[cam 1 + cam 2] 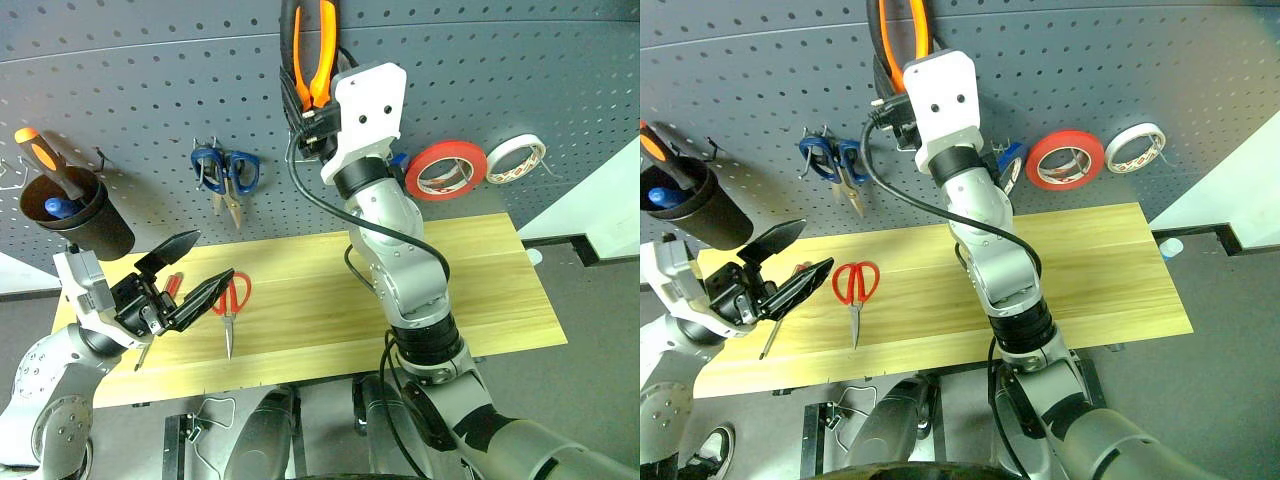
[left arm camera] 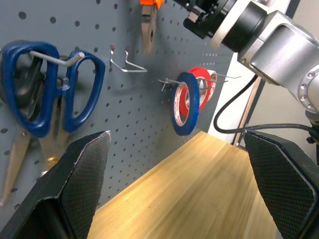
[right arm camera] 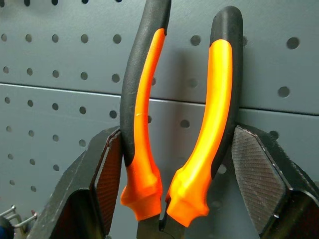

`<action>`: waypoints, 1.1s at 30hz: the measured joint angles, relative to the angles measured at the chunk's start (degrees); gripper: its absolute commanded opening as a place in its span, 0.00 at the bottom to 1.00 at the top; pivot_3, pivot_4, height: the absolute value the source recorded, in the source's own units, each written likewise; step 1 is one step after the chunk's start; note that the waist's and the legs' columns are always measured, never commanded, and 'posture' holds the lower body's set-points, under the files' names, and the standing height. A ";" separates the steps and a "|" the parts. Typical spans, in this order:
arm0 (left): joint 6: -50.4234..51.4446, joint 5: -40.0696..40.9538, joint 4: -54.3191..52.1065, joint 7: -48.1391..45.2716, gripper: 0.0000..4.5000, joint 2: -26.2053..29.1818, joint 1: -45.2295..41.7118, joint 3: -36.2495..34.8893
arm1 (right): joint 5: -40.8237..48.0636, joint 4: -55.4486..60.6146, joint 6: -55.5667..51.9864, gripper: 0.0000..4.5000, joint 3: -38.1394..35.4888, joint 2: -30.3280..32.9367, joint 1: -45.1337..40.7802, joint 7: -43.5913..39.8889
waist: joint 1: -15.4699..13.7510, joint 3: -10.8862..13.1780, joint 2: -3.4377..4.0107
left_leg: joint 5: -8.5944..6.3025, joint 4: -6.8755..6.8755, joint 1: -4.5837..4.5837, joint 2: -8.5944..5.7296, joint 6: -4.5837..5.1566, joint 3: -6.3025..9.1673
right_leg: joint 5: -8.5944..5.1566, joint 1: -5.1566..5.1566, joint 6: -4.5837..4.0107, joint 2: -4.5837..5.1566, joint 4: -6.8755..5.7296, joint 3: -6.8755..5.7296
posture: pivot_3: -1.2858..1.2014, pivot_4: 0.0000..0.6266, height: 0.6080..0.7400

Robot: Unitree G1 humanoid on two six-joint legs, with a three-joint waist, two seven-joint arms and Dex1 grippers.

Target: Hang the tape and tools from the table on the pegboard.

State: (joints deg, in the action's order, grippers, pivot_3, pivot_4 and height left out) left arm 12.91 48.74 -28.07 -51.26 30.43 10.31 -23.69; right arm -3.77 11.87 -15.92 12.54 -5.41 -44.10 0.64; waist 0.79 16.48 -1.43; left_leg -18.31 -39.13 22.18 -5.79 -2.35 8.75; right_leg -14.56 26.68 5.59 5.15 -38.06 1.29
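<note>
- High against the pegboard (image 1: 150, 90), the right gripper (image 3: 177, 164) holds the pliers (image 1: 313, 55) handles-up; its two fingers press on the outer sides of the orange-and-black grips (right wrist view shows the pads touching the lower part of both handles), so the jaws are pinching the pliers.
- Pliers head points down toward the wrist; the handles lie close to the board face. Cannot tell whether they sit on a hook.
- Left gripper (image 1: 190, 275) hovers over the left end of the table (image 1: 480, 290), jaws spread wide, nothing between them.
- Red-handled scissors (image 1: 231, 305) lie flat on the table just beside the left gripper, blades pointing toward the near edge.
- Slim red-handled screwdriver (image 1: 780, 315) also lies on the table, partly hidden under the left gripper's fingers.
- Blue tape (image 2: 184, 103) hangs on a wire hook on the pegboard, just beside the red-orange roll (image 1: 446, 170); the white roll (image 1: 516, 160) hangs further right.
- Blue-handled scissors (image 1: 225, 175) hang on the board left of the right arm, blades down.
- Black cup (image 1: 75, 215) sits at the board's left side, holding the orange-and-black screwdriver (image 1: 50, 160) (plus a blue item I cannot identify).
- Bare wire hook (image 2: 127, 62) sticks out of the board between the blue-handled scissors and the blue tape.
</note>
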 measured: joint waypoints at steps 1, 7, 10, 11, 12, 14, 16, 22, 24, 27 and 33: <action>0.00 0.00 -0.13 0.13 0.99 0.00 0.19 0.00 | 0.00 0.00 0.00 0.65 -0.04 0.08 0.02 -0.07 | -0.02 0.00 0.00 | 0.00 0.00 0.00 0.00 0.00 0.00 | 0.00 0.00 0.00 0.00 0.00 0.00 | 0.57 0.43 0.90; 0.00 0.20 -0.63 0.59 0.99 0.03 0.44 -0.21 | 0.02 0.53 -0.19 0.65 -0.63 0.50 0.09 -1.07 | -0.09 0.00 0.01 | 0.00 0.01 0.00 0.02 0.00 0.00 | 0.00 0.00 -0.01 -0.02 0.01 0.01 | 0.57 0.43 0.90; 0.00 0.28 -1.39 0.66 0.99 0.05 0.98 -0.50 | 0.07 1.70 -0.95 0.65 -1.02 0.91 0.11 -1.70 | -0.13 0.00 0.01 | 0.00 0.03 0.00 0.02 0.00 0.00 | 0.00 0.01 -0.01 -0.02 0.03 0.01 | 0.58 0.43 0.90; 0.00 0.29 -1.45 0.67 0.99 0.05 1.13 -0.61 | 0.09 2.20 -1.23 0.65 -1.14 0.99 0.11 -1.92 | -0.15 0.00 0.01 | 0.00 0.03 0.00 0.03 0.00 0.00 | 0.00 0.01 -0.01 -0.02 0.03 0.01 | 0.58 0.43 0.90; 0.00 0.29 -1.46 0.69 0.99 0.05 1.35 -0.82 | 0.10 2.99 -1.55 0.65 -1.22 1.14 0.15 -2.22 | -0.14 0.00 0.01 | 0.00 0.03 0.00 0.04 0.00 -0.01 | 0.00 0.01 -0.01 -0.03 0.02 0.01 | 0.58 0.43 0.90; 0.00 0.29 -1.56 0.75 0.99 0.05 1.48 -0.92 | 0.10 4.25 -2.34 0.65 -1.27 1.37 0.16 -2.55 | -0.20 0.00 0.01 | 0.00 0.03 0.00 0.04 0.00 0.00 | 0.00 0.01 -0.01 -0.04 0.03 0.02 | 0.58 0.42 0.90; 0.00 0.29 -1.86 0.83 0.99 0.05 1.73 -0.93 | 0.10 5.21 -2.72 0.65 -1.26 1.50 0.25 -2.85 | -0.20 0.00 0.01 | 0.00 0.03 0.00 0.04 0.00 -0.01 | 0.00 0.01 -0.01 -0.04 0.03 0.02 | 0.58 0.43 0.90; 0.00 0.52 -2.44 1.15 0.99 0.05 2.60 -1.30 | 0.01 10.87 -6.44 0.65 -1.04 1.97 0.97 -3.41 | -0.22 0.02 0.03 | 0.00 0.07 0.00 0.05 0.00 -0.01 | 0.00 0.02 -0.01 -0.04 0.05 0.03 | 0.58 0.44 0.90; 0.00 0.61 -2.78 1.21 0.99 0.05 2.94 -1.55 | -0.06 12.76 -8.07 0.65 -0.78 1.96 1.07 -3.40 | -0.22 0.02 0.03 | 0.00 0.07 0.00 0.06 0.00 -0.01 | 0.00 0.02 -0.01 -0.05 0.05 0.03 | 0.58 0.45 0.90; 0.02 0.79 -3.74 1.33 0.99 0.05 3.44 -1.81 | -0.35 14.42 -9.49 0.65 -0.33 1.86 1.08 -3.29 | -0.26 0.03 0.04 | 0.00 0.08 0.00 0.07 0.00 -0.01 | 0.00 0.02 -0.01 -0.05 0.06 0.03 | 0.58 0.46 0.90; 0.13 1.80 -4.90 1.76 0.99 0.08 3.85 -2.07 | -5.56 -15.63 8.74 0.65 5.12 -2.00 -4.26 5.24 | -0.10 0.07 0.08 | 0.05 0.24 -0.36 0.35 -0.11 -0.38 | 0.13 -0.10 -0.24 -0.25 0.03 0.17 | 0.59 0.48 0.90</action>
State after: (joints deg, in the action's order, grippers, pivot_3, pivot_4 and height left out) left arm 13.04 50.54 -32.97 -49.50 30.51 14.16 -25.76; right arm -9.33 -3.76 -7.17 17.65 -7.41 -48.35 5.88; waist 0.69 16.55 -1.35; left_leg -18.26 -38.89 21.81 -5.44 -2.46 8.37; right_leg -14.43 26.59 5.35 4.90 -38.04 1.46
